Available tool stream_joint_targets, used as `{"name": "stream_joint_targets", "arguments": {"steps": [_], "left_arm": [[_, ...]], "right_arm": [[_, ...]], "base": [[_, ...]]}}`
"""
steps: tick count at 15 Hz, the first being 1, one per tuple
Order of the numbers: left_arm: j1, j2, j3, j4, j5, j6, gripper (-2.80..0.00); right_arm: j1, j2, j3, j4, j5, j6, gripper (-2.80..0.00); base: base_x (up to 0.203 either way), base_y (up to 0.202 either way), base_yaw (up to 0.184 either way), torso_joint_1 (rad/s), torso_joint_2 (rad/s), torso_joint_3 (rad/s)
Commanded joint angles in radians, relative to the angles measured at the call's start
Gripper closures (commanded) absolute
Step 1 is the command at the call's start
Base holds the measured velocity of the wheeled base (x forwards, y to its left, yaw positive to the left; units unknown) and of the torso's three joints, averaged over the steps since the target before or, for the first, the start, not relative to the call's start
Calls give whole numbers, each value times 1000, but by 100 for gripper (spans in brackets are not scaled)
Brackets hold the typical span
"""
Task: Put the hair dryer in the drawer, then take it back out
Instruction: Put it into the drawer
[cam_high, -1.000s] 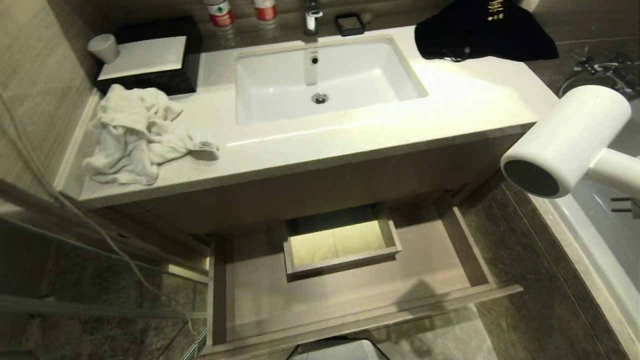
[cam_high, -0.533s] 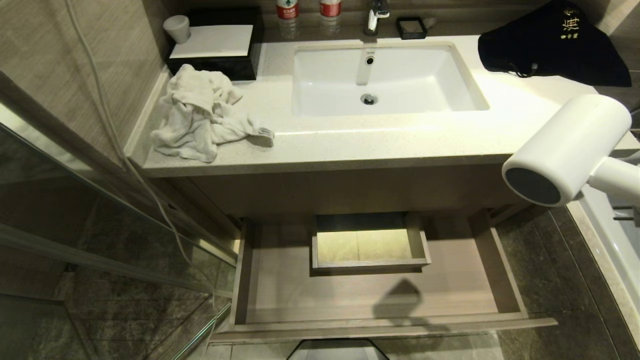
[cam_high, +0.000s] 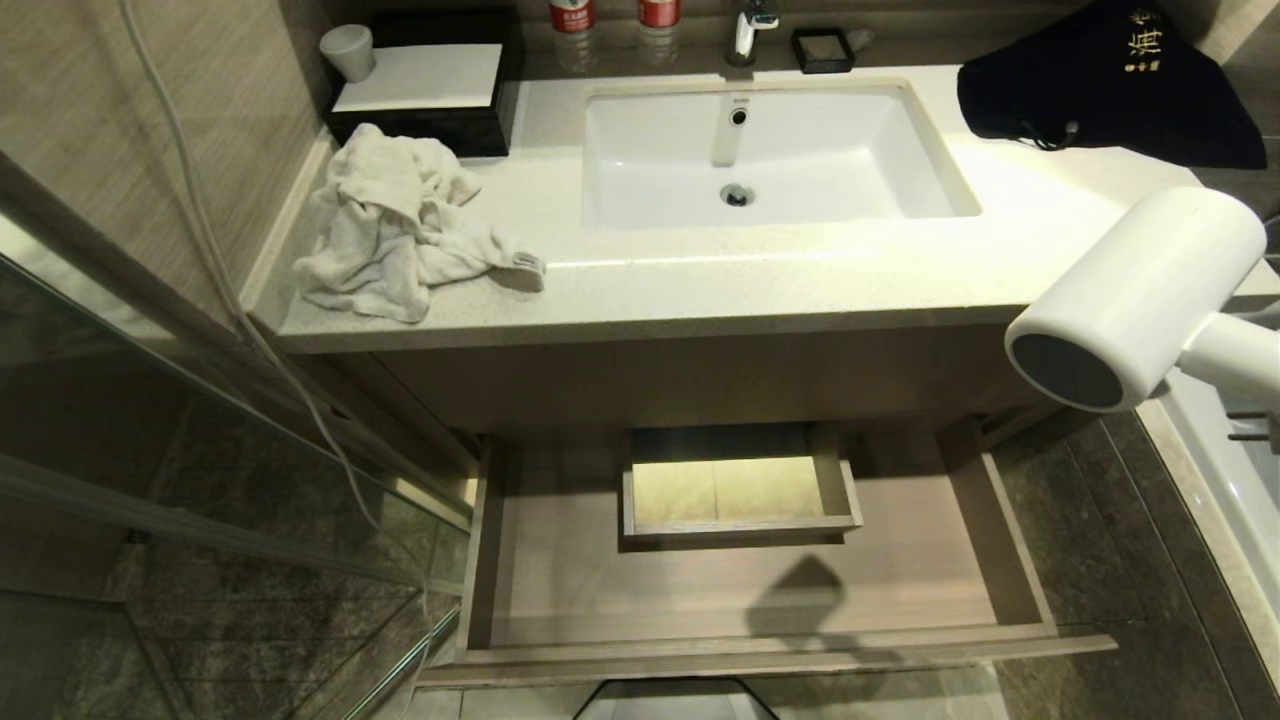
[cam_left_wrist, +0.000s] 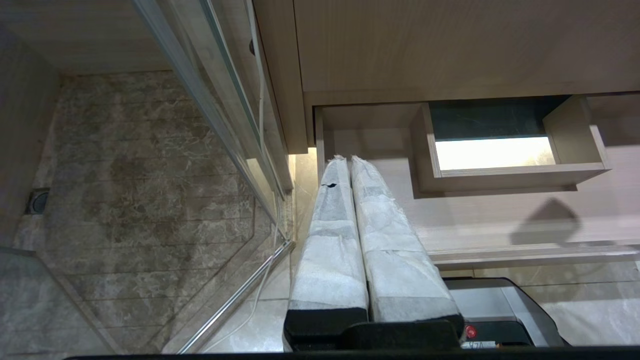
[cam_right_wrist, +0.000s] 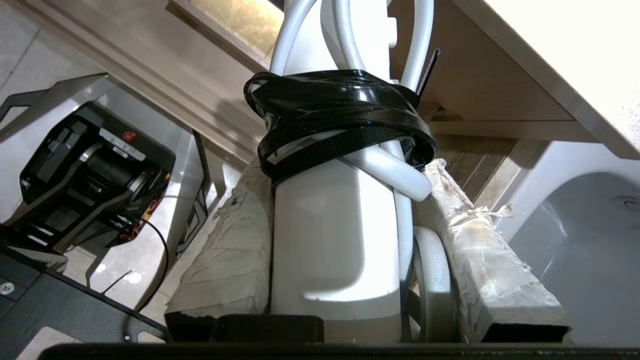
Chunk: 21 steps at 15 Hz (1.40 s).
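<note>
Since the earlier head pictures the whole scene has slid sideways and steadied, which reads as the camera turning with the robot and not as any object moving; the hair dryer (cam_high: 1135, 295) sits at much the same spot at the right edge of that view throughout.

At this moment the right gripper (cam_right_wrist: 350, 280) is clamped on the dryer's straight handle, one wrapped finger (cam_right_wrist: 225, 260) on each side of it, with the barrel reaching out beyond the fingertips. It hangs in the air to the right of the open drawer (cam_high: 560, 590) and above its level, not yet over the cavity. The left gripper (cam_left_wrist: 372, 250) hangs idle by the drawer's left end, its two wrapped fingers pressed together on nothing.

The step in hand is judged to be carrying the dryer over the drawer. To do it well, the arm should swing the barrel leftward over the bare floor in front of the boxed cut-out (cam_high: 740, 520), clear the front rail, then lower before loosening.

The dryer is white, with a short round barrel and a dark grey end; its white cord (cam_right_wrist: 395, 175) is looped along the handle under a black strap (cam_right_wrist: 340, 125), just past the fingertips
</note>
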Motion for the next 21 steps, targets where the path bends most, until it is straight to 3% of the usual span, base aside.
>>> {"name": "stream_joint_targets", "arguments": {"steps": [1, 21], "left_arm": [[0, 0, 0, 0, 1, -1, 0], [0, 2, 0, 0, 1, -1, 0]], "right_arm": [[0, -2, 3, 4, 1, -4, 0], [-10, -17, 35, 1, 1, 18, 0]], "base": [[0, 0, 0, -105, 251, 110], [0, 0, 0, -158, 310, 150]]}}
